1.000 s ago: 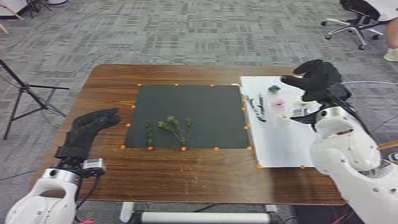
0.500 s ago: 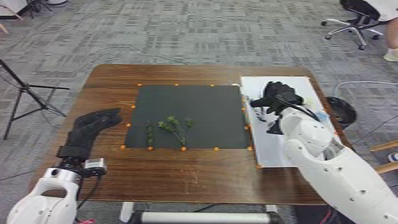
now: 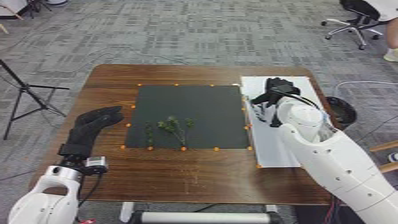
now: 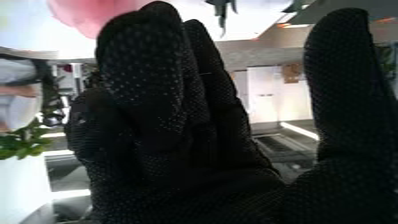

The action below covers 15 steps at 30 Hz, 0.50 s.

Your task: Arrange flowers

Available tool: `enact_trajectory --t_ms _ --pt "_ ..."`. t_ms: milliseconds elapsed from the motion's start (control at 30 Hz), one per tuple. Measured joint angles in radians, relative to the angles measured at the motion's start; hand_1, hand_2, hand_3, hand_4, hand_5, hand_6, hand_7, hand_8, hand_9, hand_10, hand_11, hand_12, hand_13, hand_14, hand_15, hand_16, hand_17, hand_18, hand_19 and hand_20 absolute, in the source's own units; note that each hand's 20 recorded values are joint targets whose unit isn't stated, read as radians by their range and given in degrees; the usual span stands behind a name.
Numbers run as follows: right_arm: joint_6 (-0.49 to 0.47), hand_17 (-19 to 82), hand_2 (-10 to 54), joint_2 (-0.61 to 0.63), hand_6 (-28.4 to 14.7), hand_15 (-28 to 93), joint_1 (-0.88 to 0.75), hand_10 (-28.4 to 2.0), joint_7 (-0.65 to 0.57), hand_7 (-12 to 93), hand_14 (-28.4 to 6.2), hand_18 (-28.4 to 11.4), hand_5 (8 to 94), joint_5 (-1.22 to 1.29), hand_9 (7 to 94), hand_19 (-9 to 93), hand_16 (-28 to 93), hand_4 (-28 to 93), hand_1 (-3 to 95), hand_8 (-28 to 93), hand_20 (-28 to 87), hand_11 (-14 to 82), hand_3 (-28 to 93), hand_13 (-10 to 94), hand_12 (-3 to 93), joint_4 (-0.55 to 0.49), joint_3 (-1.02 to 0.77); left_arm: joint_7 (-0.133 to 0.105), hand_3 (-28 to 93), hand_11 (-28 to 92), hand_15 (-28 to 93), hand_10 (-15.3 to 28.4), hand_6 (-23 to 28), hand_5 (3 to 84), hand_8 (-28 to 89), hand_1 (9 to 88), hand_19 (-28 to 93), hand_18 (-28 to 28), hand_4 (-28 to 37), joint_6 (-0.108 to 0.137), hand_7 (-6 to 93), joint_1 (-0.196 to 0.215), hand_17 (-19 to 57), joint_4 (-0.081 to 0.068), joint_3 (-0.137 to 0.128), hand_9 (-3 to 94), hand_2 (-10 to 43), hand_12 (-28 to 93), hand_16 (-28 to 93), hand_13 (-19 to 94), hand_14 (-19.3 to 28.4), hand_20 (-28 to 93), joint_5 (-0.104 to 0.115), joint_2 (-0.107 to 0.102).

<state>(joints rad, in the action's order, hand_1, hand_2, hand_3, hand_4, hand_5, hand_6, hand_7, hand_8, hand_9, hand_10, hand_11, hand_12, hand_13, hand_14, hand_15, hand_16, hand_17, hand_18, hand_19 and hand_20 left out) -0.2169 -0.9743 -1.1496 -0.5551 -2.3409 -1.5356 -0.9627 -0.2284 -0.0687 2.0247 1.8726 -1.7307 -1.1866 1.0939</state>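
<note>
The right hand, at the upper right over the white board, is empty, fingers partly curled, thumb wide. Nearby is the pink flower: best pinched by its stem, then laid near the green sprig, left of centre.

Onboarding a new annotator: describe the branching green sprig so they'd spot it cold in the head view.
On the brown wooden table, find the dark mat left of the white board. The branching sprig lies on the mat's near half, leafy tops pointing away from the robot. Its stems fan out and converge toward the near edge; the sprig to its left is a single narrow strand.
</note>
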Motion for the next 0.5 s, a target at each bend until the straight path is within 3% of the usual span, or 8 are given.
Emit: enact_trajectory --t_ms 500 --pt "0.027 62 -9.5 -0.057 -8.8 41 -0.039 -15.0 -0.053 19 -5.1 -10.5 65.2 0.017 80.2 86 34 -8 28.5 -1 40 25.8 48 91 25.7 0.017 -0.017 -0.004 68 20 15 13.7 2.7 50.0 -6 28.4 8 12.7 -19.5 -0.004 13.8 -0.011 7.9 -0.008 0.004 50.7 -5.4 15 4 43 17.0 20 0.0 -0.002"
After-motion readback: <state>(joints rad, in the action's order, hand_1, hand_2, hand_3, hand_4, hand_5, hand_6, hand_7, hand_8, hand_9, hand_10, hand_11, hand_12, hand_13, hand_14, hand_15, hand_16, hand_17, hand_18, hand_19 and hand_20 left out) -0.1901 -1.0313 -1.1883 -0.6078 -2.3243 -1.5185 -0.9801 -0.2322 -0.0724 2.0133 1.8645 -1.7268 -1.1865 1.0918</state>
